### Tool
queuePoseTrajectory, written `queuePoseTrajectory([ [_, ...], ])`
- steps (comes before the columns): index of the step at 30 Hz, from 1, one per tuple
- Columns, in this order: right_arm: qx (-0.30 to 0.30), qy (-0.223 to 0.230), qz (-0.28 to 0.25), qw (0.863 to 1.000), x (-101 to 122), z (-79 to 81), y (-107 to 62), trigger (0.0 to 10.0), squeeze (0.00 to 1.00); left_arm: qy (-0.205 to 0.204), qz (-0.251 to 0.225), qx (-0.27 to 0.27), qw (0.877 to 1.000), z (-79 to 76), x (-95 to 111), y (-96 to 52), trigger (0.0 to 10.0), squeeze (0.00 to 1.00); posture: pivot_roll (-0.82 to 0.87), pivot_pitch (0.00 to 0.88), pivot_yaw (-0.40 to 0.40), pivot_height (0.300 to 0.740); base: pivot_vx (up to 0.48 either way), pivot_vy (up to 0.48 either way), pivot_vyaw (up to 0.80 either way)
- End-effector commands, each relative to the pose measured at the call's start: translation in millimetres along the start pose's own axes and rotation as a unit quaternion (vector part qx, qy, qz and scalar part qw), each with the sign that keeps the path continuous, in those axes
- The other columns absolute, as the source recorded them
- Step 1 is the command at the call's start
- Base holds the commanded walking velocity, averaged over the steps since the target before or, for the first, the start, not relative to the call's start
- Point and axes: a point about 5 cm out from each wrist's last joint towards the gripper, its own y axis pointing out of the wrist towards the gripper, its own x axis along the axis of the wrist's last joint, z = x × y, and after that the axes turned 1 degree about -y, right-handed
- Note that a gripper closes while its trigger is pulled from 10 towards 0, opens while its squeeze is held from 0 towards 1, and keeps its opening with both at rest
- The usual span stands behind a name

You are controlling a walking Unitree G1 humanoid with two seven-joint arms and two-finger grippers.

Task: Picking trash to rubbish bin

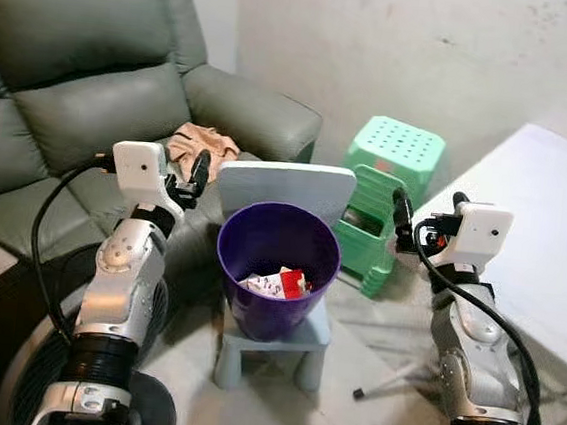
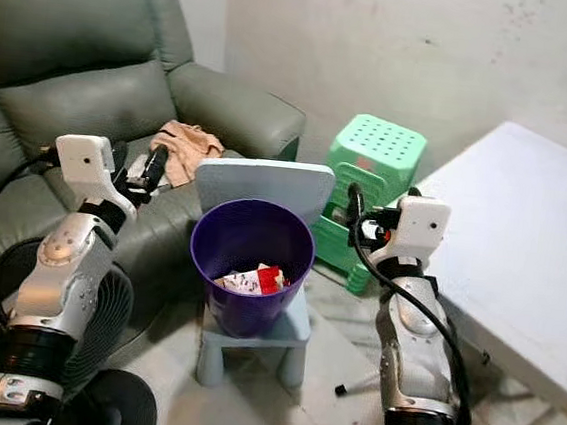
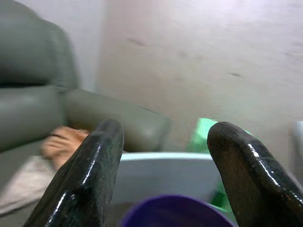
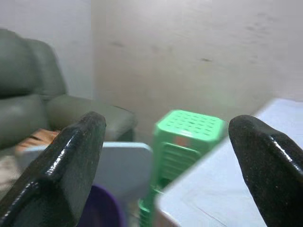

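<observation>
The round purple plastic rubbish bin (image 1: 276, 272) looked smooth with a faint sheen, as did the pale blue plastic child's chair (image 1: 286, 191) and the perforated green plastic stools (image 1: 394, 153). The grey-green leather-look sofa (image 1: 75, 82) was softly glossy; the peach cloth (image 1: 201, 147) crumpled, matt. The wall (image 1: 430, 46) appeared rough.

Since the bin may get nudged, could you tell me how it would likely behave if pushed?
The bin looks like thin plastic holding little trash, so probably light. It stands on a small chair, so a push may slide it off or tip it.
</observation>
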Motion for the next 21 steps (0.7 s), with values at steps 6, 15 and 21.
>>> queuePoseTrajectory([
  [6,0.002,0.004,-0.019,1.0,8.7,1.8,2.1,10.0,0.0,0.008,0.02,-0.001,1.0,1.9,-2.7,0.1,10.0,0.0,0.05,0.0,-0.019,0.74,0.0,0.0,0.0],
  [15,0.006,0.008,-0.023,1.0,10.2,2.5,1.1,10.0,0.0,0.0,0.029,-0.009,1.0,1.5,-3.5,0.3,10.0,0.0,0.05,0.001,-0.018,0.74,0.031,0.0,0.0],
  [21,0.008,0.009,-0.026,1.0,10.7,2.6,0.8,10.0,0.0,-0.001,0.033,-0.012,0.999,1.1,-3.6,0.0,10.0,0.0,0.05,0.002,-0.018,0.74,0.297,0.0,0.0],
])
